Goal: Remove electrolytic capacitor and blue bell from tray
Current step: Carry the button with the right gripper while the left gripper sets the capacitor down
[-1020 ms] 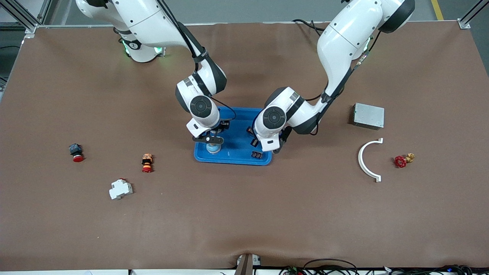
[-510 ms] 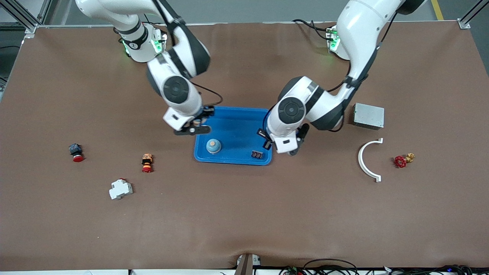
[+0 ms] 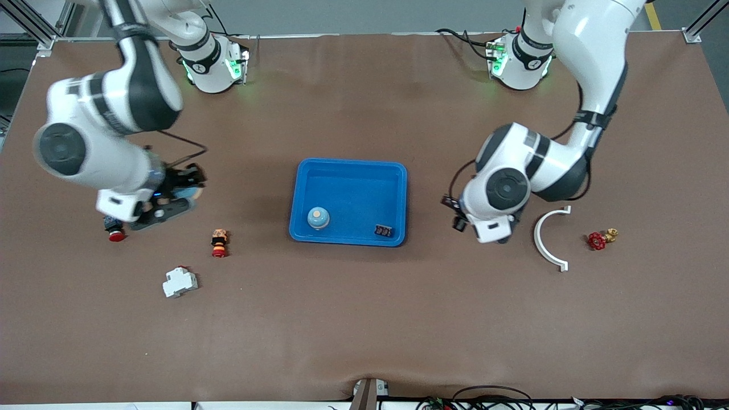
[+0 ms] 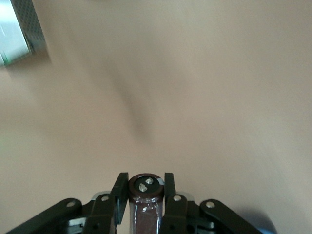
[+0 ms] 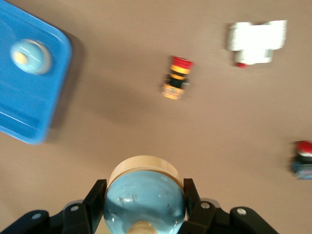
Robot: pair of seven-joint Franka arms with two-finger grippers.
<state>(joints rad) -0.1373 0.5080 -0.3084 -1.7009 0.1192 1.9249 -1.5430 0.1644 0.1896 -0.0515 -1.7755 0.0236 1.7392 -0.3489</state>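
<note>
Across the brown table (image 3: pixel 364 319), both arms have swung outward from where they were a second ago, when both wrists hung over the blue tray (image 3: pixel 353 168). The right arm (image 3: pixel 108 102) now reaches toward its own end of the table, and the left arm (image 3: pixel 547 165) has drawn off toward its end. The tray stands uncovered in the middle. In it we see a tray bell (image 3: pixel 318 217) and a small dark part (image 3: pixel 383 230), both near the tray's edge closest to the front camera, as they were half a second ago.

The right gripper (image 5: pixel 144 187) hangs high over the table, off to one side of a dark red-capped button (image 3: pixel 114 232). Its fingers (image 5: pixel 97 192) press on either side of a held bell (image 5: pixel 144 204), a pale blue dome on a tan base. The left gripper (image 4: pixel 146 183) hangs over bare table between the tray and a white curved piece (image 3: pixel 548 239). Its jaws stand narrow, pinching a dark capacitor (image 4: pixel 145 209) with two metal terminals on its end.

A grey box (image 4: pixel 19 29) shows in the left wrist view. Smaller things lie about: a white breaker (image 3: pixel 180 282), an orange-and-red button (image 3: pixel 219 243) and a red valve (image 3: pixel 598 240).
</note>
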